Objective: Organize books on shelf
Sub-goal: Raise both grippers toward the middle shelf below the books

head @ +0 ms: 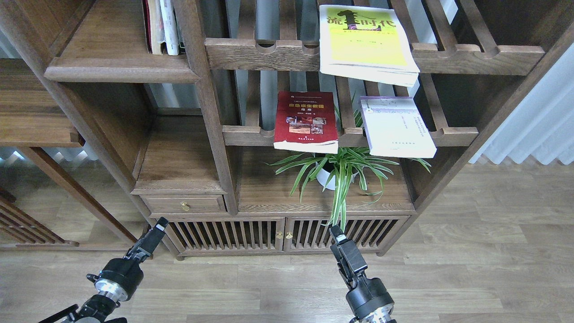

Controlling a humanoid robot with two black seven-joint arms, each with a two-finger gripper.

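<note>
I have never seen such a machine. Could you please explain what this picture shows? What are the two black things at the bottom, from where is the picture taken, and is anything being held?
There is one picture, taken from the robot's own head, looking forward and down at a dark wooden bookcase.

The two black things are the robot's arms. Each ends in a two-finger gripper: the left gripper and the right gripper. Both hang low in front of the cabinet doors, and neither holds anything. Whether their fingers are open or shut is hard to tell.

Three books lie flat on slatted racks: a yellow-green book on the upper rack, and a dark red book and a pale lavender-white book on the lower rack. Under them stands a potted spider plant.

At the upper left, a solid shelf already holds a few upright books.
</note>
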